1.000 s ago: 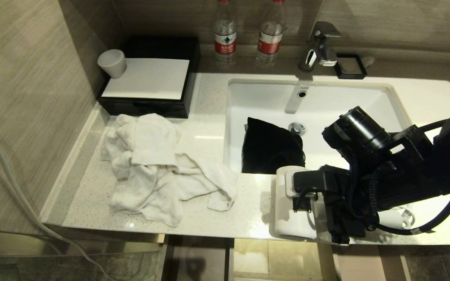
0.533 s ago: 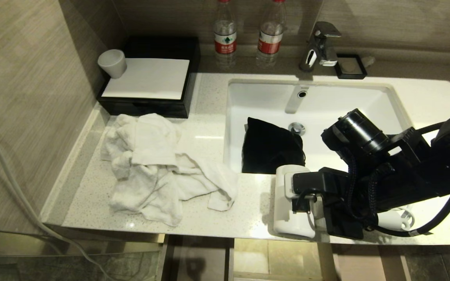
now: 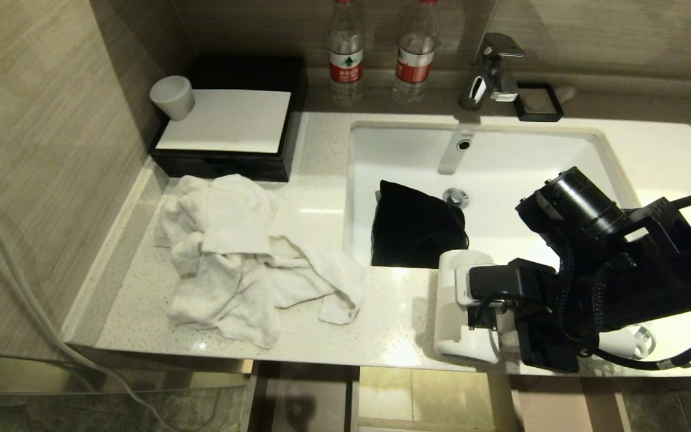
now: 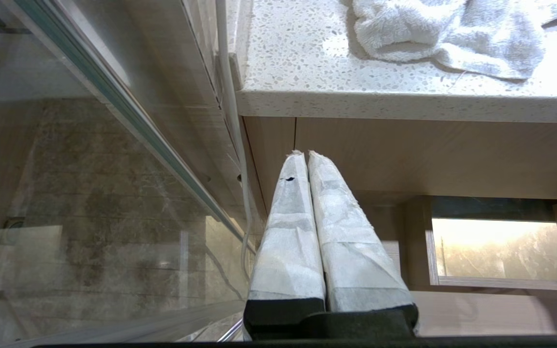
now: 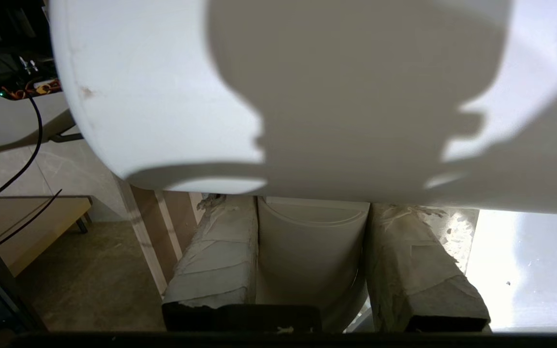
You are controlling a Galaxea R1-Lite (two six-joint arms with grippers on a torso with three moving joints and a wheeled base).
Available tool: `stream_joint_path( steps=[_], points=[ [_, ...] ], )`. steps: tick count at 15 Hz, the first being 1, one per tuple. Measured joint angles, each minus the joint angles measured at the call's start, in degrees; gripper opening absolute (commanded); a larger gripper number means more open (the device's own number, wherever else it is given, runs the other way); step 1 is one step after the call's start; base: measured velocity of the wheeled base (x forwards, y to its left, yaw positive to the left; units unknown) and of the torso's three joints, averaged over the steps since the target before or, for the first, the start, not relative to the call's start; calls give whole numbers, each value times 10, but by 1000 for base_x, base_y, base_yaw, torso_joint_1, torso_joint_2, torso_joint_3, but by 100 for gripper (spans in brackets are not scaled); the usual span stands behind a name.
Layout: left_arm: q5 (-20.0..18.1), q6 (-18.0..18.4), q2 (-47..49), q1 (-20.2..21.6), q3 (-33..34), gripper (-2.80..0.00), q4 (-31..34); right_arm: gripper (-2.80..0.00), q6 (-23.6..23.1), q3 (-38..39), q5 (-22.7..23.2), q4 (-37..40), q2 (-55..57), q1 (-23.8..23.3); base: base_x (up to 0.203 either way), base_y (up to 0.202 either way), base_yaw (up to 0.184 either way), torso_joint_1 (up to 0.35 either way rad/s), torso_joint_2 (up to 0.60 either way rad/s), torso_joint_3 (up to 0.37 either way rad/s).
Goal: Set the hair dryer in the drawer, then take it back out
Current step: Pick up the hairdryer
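The white hair dryer [image 3: 462, 312] lies at the counter's front edge, right of the towel, its barrel pointing toward the sink. My right gripper [image 3: 519, 336] reaches in from the right and is shut on the dryer's handle. In the right wrist view the handle [image 5: 312, 241] fills the gap between both taped fingers [image 5: 215, 251], with the barrel [image 5: 162, 96] across their tips. The drawer [image 3: 423, 396] stands pulled out below the counter's edge, showing its beige inside. My left gripper [image 4: 302, 154] hangs parked low beside the vanity, fingers pressed together and holding nothing.
A crumpled white towel [image 3: 243, 258] covers the counter's left. A black pouch [image 3: 414, 225] lies in the sink [image 3: 525, 156]. At the back stand a black tray [image 3: 231, 162] with a cup [image 3: 173, 96], two water bottles [image 3: 345, 51], a faucet [image 3: 492, 69] and a soap dish [image 3: 537, 102].
My right gripper's fingers have shut on the dryer's handle. Arm and dryer have then shifted together to the right along the counter's front edge. The left arm has not moved.
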Motion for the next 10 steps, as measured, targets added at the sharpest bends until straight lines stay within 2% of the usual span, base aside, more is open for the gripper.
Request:
stream_joint_path(
  steps=[4, 5, 8, 10],
  points=[
    [0, 0, 0, 0, 0, -280, 0, -280, 4, 1, 0, 0, -6, -2, 0, 0, 0, 0, 0, 0],
    [0, 0, 0, 0, 0, -280, 0, -280, 21, 2, 0, 0, -13, -9, 0, 0, 0, 0, 0, 0],
    [0, 0, 0, 0, 0, -280, 0, -280, 80, 13, -1, -7, -71, -57, 0, 0, 0, 0, 0, 0],
    [0, 0, 0, 0, 0, -280, 0, -280, 92, 25, 0, -11, -113, -95, 0, 0, 0, 0, 0, 0]
  ],
)
